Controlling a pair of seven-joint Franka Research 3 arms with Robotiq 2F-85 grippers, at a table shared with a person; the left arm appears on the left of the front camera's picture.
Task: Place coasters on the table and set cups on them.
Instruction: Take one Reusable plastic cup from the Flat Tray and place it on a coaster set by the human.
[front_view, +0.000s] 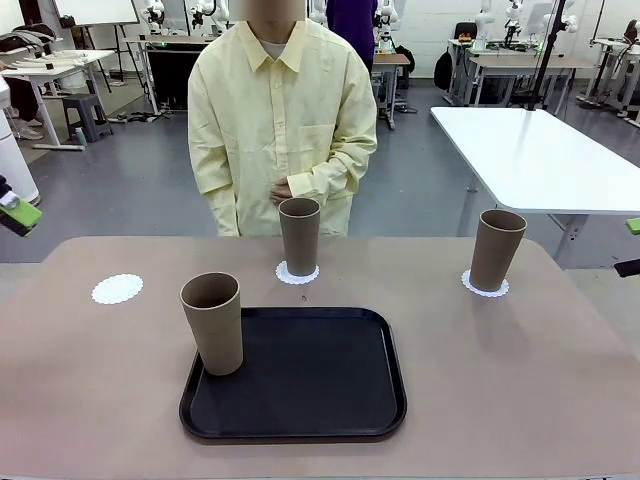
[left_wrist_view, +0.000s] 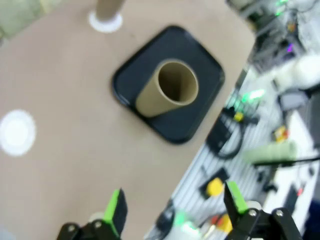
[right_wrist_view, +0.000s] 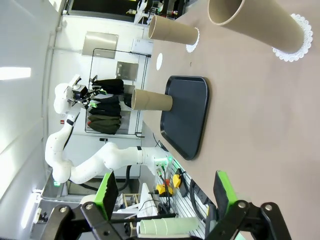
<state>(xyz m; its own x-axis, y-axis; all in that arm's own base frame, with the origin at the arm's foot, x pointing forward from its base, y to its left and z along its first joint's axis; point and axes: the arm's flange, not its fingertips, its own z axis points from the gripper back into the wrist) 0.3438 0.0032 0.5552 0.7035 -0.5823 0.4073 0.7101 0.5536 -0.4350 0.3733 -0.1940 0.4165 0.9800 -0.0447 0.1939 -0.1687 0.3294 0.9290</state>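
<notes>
A wide tan table (front_view: 480, 390) is seen, and a person (front_view: 285, 110) in a pale yellow shirt is stood at its far side. A black tray (front_view: 320, 370) is laid on the near middle of the table. One cup (front_view: 212, 322) is stood upright on the left part of the tray, with no coaster under it. A second cup (front_view: 299, 235) is set upright on a coaster (front_view: 297, 273) at the far middle, just in front of the person. A third cup (front_view: 497, 249) is set upright on another coaster (front_view: 485, 287) at the far right. The last coaster (front_view: 117, 289) is left bare on the far left of the table, apart from the tray and with no cup on it.

The left gripper (left_wrist_view: 175, 202) is held up above the near left side of the table. Its jaws are spread wide and nothing is held between them. The right gripper (right_wrist_view: 165, 187) is held out at the right side of the table. Its jaws are spread wide too, and nothing is held there.
</notes>
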